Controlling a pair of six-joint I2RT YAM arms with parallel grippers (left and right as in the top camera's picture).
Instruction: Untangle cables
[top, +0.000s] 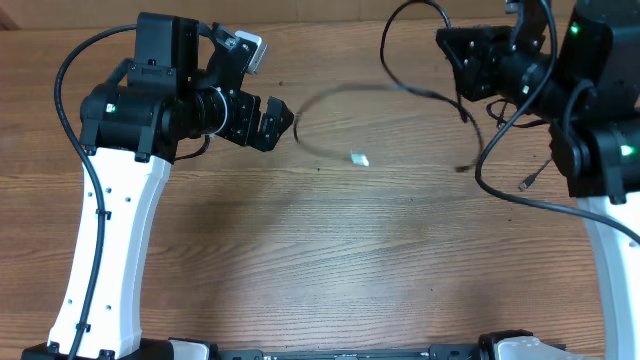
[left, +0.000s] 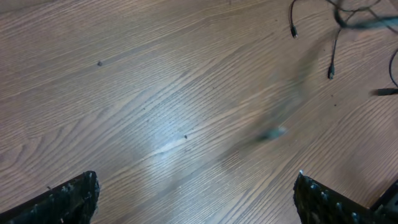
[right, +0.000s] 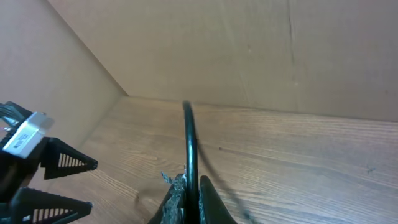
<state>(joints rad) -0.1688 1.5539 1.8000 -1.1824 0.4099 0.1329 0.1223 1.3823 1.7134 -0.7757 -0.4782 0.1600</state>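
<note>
Thin black cables (top: 400, 88) trail across the back right of the table. One blurred strand hangs in the air and ends in a small white plug (top: 359, 158). My right gripper (top: 447, 42) is raised at the back right, shut on a black cable (right: 188, 143) that runs up between its fingers (right: 208, 199). At the back left my left gripper (top: 282, 128) is open and holds nothing. In the left wrist view its jaws (left: 196, 186) stand wide apart above bare wood, with the blurred strand and white plug (left: 272, 133) ahead of them. Loose plug ends (left: 331, 73) lie further right.
More black cable ends (top: 525, 183) lie near the right arm's wrist, mixed with that arm's thicker black wiring (top: 520, 195). A brown cardboard wall (right: 249, 50) closes off the table's back and side. The left gripper's fingers (right: 62, 163) show at the left of the right wrist view.
</note>
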